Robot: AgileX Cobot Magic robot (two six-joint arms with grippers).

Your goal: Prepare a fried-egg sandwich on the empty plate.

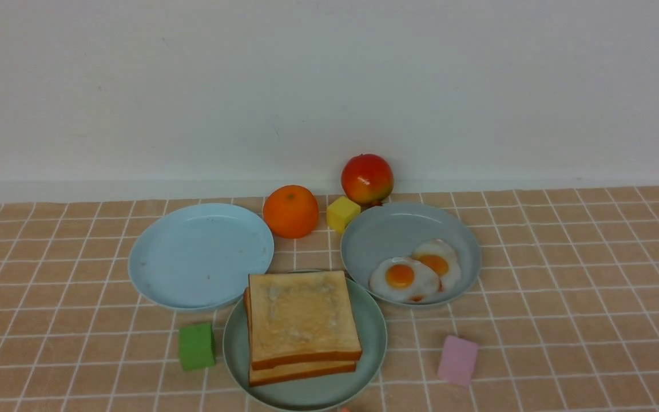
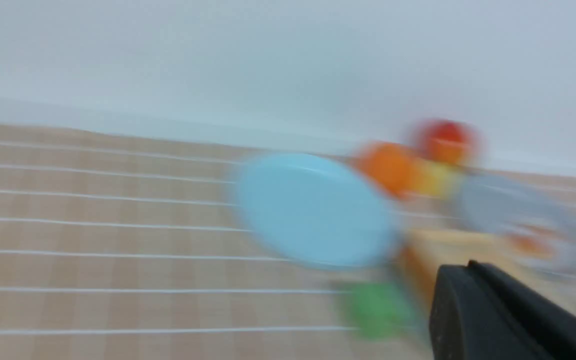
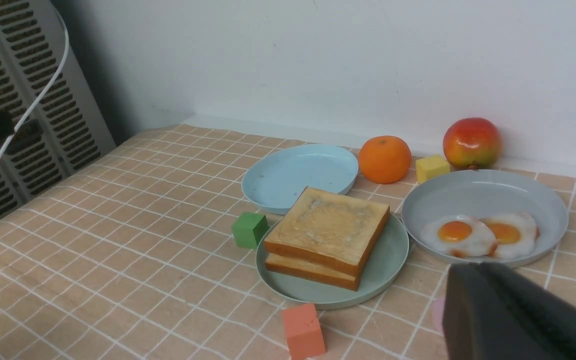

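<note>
Front view: the mint plate (image 1: 375, 339) sits at the lower centre of the frame on the tiled worktop (image 1: 564, 297). It carries the sandwich (image 1: 302, 320), two toast slices stacked almost squarely; what lies between them cannot be seen. Up and right, just beside it, the grey plate (image 1: 392, 234) holds two fried eggs (image 1: 404, 278) lying side by side against its lower rim, their whites overlapping. Up and left, the blue plate (image 1: 198, 257) shows only a few faint specks on its surface. Behind the plates, toward the wall, stand an orange (image 1: 290, 210), a yellow cube (image 1: 342, 213) and a red fruit (image 1: 367, 178), the cube between the two fruits. A green cube (image 1: 196, 346) stands just left of the mint plate and a pink cube (image 1: 457, 359) lies to its lower right. In the right wrist view a red-orange cube (image 3: 303, 330) stands near the mint plate's lower edge. The right fingers (image 3: 518, 315) fill the lower right corner as one dark mass, and they are together. The left wrist view is heavily blurred; the left fingers (image 2: 508, 315) show dark at its lower right, also together.
</note>
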